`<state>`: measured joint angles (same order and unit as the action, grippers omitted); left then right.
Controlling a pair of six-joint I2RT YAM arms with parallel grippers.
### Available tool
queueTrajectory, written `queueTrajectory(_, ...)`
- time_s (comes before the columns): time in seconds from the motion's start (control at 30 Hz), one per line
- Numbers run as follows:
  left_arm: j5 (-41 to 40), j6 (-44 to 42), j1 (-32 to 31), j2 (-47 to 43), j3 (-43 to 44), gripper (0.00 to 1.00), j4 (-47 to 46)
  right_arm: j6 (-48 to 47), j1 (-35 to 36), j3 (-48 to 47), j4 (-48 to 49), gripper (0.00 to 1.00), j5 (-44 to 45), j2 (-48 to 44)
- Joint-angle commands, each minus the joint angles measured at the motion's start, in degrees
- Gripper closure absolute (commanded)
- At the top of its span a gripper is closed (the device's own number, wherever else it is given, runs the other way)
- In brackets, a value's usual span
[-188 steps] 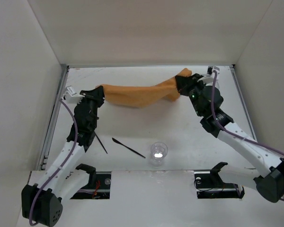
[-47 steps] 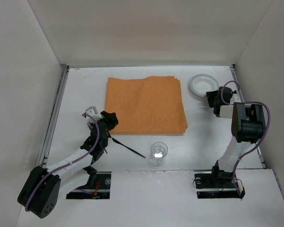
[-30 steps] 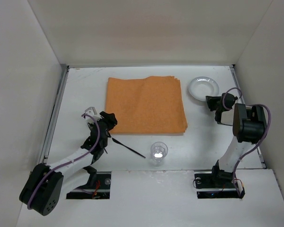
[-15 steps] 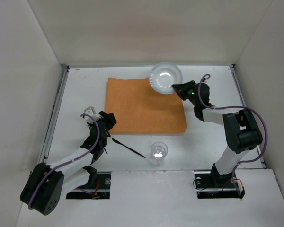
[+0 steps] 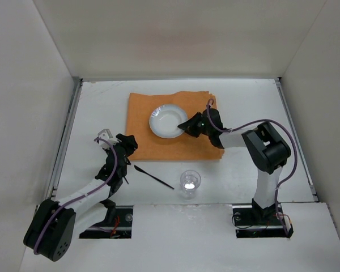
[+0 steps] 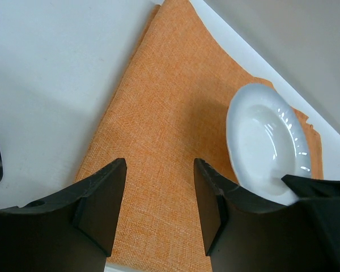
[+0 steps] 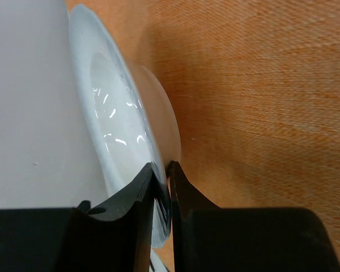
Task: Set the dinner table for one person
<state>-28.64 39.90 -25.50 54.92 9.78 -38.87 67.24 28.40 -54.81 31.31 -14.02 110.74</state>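
- Worktop (image 5: 102, 102): broad, matte white and flat, it fills the floor of the walled bay and carries everything else. It looks rigid and fixed, so it is a surface to set things on, not something to grasp.
- Orange cloth (image 5: 141, 133): spread flat toward the far middle of the worktop. It looks soft, limp woven fabric that would probably bunch if dragged, so it is best pinched at a corner.
- Plate (image 5: 165, 120): white and glossy, over the cloth's far half and tilted. Whether its low edge touches the cloth I cannot tell. It is likely stiff, slippery and breakable, and the thin rim is the only handhold.
- Right pincer (image 7: 161, 170): nearly closed, nipping the plate's rim on its right side.
- Left pincer (image 6: 158, 167): jaws spread wide with nothing in them, near the cloth's near-left corner.
- Glass (image 5: 189, 181): clear and upright, just nearer than the cloth's front edge. It is probably light and slick.
- Black utensil (image 5: 153, 177): slim, lying flat left of the glass, and awkward to lift.
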Motion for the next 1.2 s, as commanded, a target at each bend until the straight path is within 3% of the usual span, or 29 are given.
queueTrajectory(0.0, -0.3, 0.7, 0.1, -0.4, -0.3, 0.52, -1.8, -1.0, 1.3, -3.7, 4.6, 0.89, -2.1, -0.3)
queueTrajectory(0.27, -1.0, 0.6, 0.0, -1.2, -0.5, 0.51, -1.6, -1.4, 1.9, -2.2, 2.9, 0.82, -1.3, 0.9)
queueTrajectory(0.5, -0.9, 0.9, -0.1, -0.6, -0.2, 0.51, -1.5, -5.0, 1.9, -1.6, -4.6, 0.54, 0.4, -0.3)
queueTrajectory(0.7, -0.9, 1.1, 0.0, -1.1, -0.4, 0.51, -1.4, -10.9, 1.9, 4.2, -9.2, 0.45, 5.7, -8.2)
queueTrajectory(0.9, -0.4, 1.6, -0.3, 0.0, 0.0, 0.51, -1.4, -17.7, 1.8, 11.6, -14.5, 0.45, 11.7, -21.8)
queueTrajectory(0.97, -0.5, 1.5, -0.5, 1.2, 0.2, 0.51, -1.9, -20.7, 2.0, 13.1, -18.2, 0.49, 14.2, -27.9)
queueTrajectory(1.03, 0.3, 1.7, -0.4, 1.9, 0.4, 0.51, -1.6, -25.9, 3.9, 14.2, -22.3, 0.66, 16.0, -34.4)
queueTrajectory(1.1, 0.3, 1.7, -0.8, 1.4, 0.4, 0.51, -1.8, -31.0, 6.1, 14.1, -29.9, 0.88, 18.5, -41.4)
queueTrajectory(1.17, -0.3, 1.5, -1.1, 1.3, 0.3, 0.51, -2.0, -35.1, 9.5, 13.0, -38.9, 0.93, 20.9, -47.6)
